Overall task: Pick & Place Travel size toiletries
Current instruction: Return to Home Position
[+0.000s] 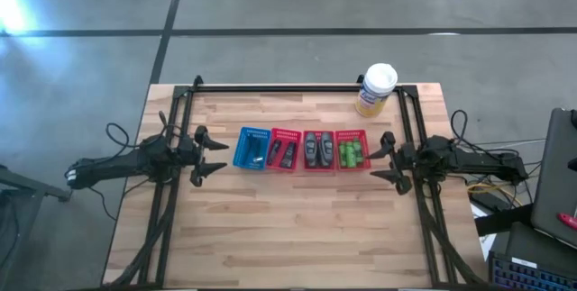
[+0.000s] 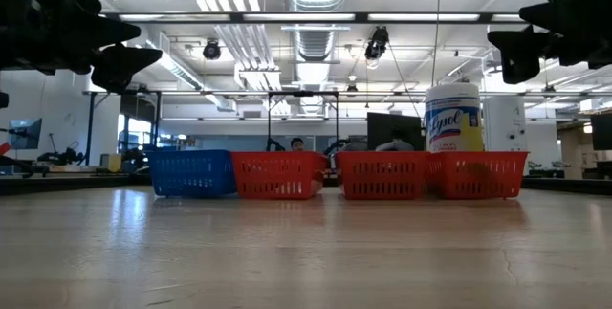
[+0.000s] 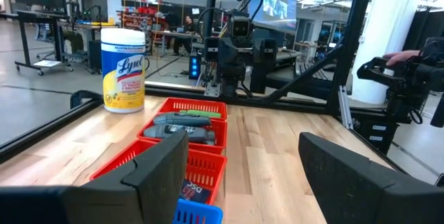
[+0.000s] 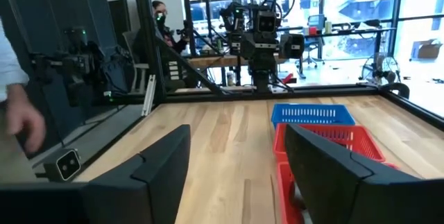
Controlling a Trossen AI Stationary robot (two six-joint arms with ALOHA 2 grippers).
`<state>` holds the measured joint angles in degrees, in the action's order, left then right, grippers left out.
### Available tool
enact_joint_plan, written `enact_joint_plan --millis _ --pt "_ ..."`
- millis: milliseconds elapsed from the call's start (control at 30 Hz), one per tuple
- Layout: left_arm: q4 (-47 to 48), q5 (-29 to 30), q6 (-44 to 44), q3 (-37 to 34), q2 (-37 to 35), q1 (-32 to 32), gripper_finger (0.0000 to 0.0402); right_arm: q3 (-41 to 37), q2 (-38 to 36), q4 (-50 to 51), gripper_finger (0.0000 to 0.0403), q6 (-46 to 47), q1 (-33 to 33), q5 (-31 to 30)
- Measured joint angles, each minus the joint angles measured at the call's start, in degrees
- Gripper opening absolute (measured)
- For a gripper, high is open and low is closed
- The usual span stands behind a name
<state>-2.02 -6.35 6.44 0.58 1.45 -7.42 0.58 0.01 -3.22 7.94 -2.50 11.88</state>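
Observation:
Four mesh baskets stand in a row mid-table. The blue basket (image 1: 252,148) is at the left, and three red baskets (image 1: 317,150) follow it to the right. The travel size toiletries lie inside them: bright green little bottles (image 1: 351,154) in the rightmost, grey oval pieces (image 1: 316,148) beside those, and dark items (image 1: 284,154) in the red basket next to the blue one. My left gripper (image 1: 216,156) hovers open and level, left of the row. My right gripper (image 1: 377,164) hovers open and level at the row's right end. Nothing is between either pair of fingers.
A white-lidded, yellow-labelled canister (image 1: 376,89) stands upright at the table's far edge, behind the rightmost basket. A black frame (image 1: 297,87) runs along the far edge and both sides. Bare wood lies in front of the baskets. A person's hand (image 4: 21,123) shows beyond the table's near edge.

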Motion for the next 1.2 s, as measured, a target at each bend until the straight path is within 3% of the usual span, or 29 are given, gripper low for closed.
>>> enact_joint_plan --millis 233,700,933,1200 --pt "0.0 0.0 0.0 0.0 0.0 0.0 0.028 0.0 0.0 0.0 0.0231 0.0 0.0 0.0" --pt "0.0 0.0 0.0 0.0 0.0 0.0 0.028 0.0 0.0 0.1 0.0278 -0.1 0.9 0.1" --pt "0.0 0.0 0.0 0.0 0.0 0.0 0.028 0.0 0.0 -0.6 0.0304 -10.6 2.6 -0.1" --pt "0.0 0.0 0.0 0.0 0.0 0.0 0.028 0.0 0.0 -0.4 0.0333 -12.4 5.6 -0.3"
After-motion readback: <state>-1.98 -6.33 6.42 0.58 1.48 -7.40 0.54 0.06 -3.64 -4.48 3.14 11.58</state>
